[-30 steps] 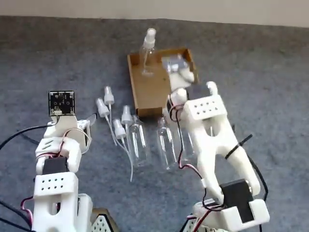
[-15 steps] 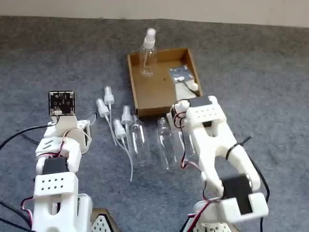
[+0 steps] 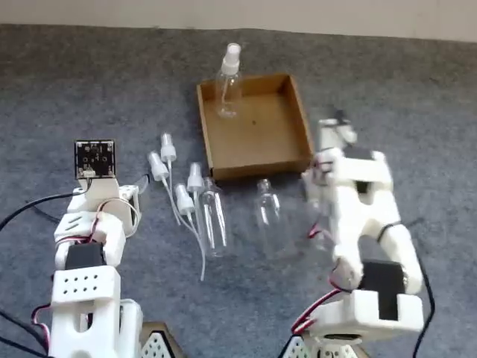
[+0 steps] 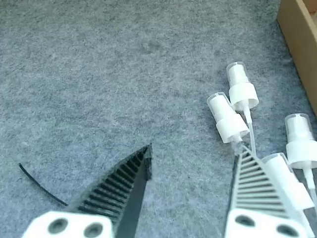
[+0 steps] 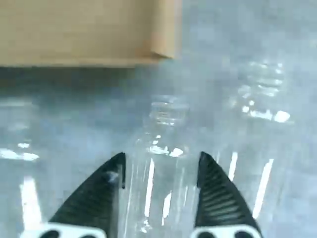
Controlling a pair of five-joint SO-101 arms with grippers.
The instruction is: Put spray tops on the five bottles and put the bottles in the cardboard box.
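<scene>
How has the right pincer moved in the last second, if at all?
Yes. The right pincer has pulled back off the cardboard box, past its front wall toward the arm's base and rightward, and is closed on a lying bottle.

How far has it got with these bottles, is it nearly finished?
Early days. Done: one capped bottle stands in the cardboard box. In hand: the right pincer sits closed around an uncapped bottle; the left pincer is open by the loose spray tops. Left: capping and boxing the other bare bottles.
</scene>
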